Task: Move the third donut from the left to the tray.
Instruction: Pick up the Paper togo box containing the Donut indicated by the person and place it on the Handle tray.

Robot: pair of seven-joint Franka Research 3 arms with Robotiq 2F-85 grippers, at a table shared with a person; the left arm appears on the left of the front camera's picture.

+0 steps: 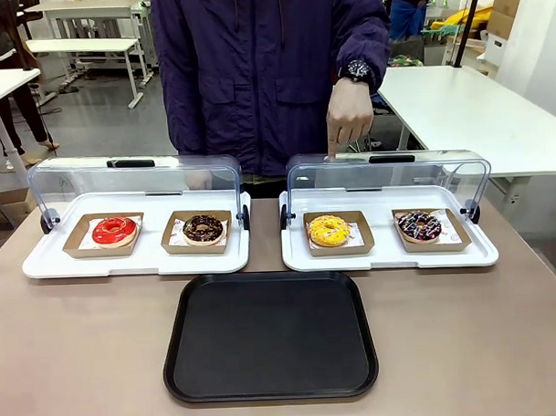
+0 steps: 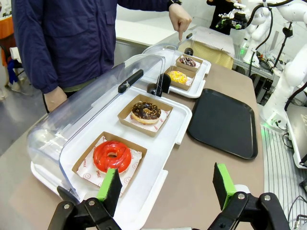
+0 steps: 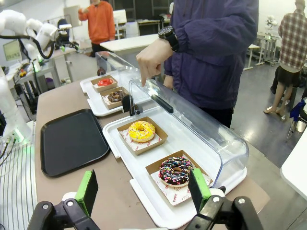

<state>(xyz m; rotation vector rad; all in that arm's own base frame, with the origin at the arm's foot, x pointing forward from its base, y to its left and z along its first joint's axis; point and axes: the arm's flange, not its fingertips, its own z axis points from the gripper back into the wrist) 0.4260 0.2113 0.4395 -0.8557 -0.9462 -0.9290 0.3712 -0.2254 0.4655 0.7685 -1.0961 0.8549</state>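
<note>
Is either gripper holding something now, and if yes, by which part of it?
Nothing is held. The left gripper and the right gripper are both open with empty jaws. The yellow donut lies untouched.

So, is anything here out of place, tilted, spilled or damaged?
Nothing stands out. The yellow donut and the other three sit flat and whole in their cardboard holders, and the black tray lies flat before them. A person's finger touches the open right lid.

Left hand [image 2: 167, 184], right hand [image 3: 143, 188]: black, jointed, green pads [image 2: 109, 187].
</note>
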